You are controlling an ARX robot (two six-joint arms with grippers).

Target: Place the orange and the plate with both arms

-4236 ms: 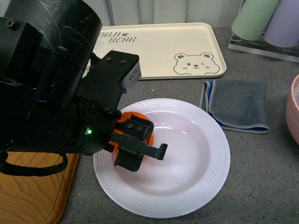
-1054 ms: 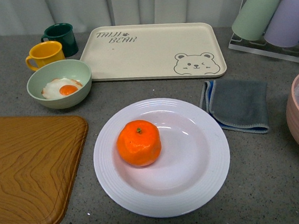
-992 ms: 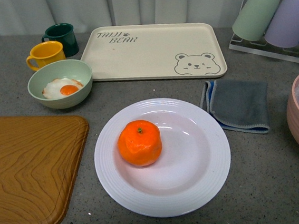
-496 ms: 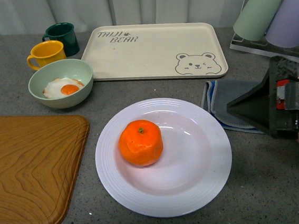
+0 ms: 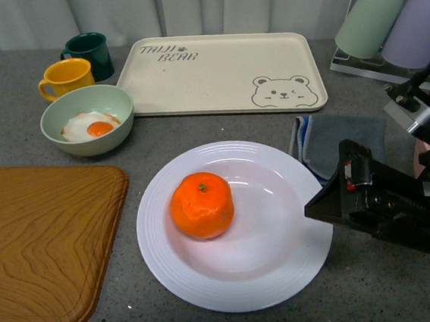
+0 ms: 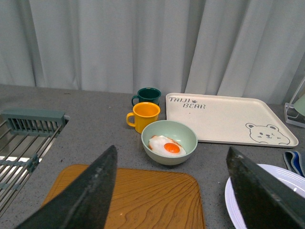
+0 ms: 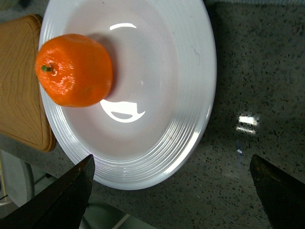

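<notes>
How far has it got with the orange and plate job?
The orange already sits in the plate, so that part looks done. In hand: the right tool, open, is at the plate's rim without gripping it. The left tool is open and empty, by the wooden board. Left to do: grip the plate and place it; where is not shown.

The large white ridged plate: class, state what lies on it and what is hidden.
One bright orange mandarin sits in the white ridged plate's well, left of centre, stem up. The surface beneath it is covered; the right hand hides some rim.
</notes>
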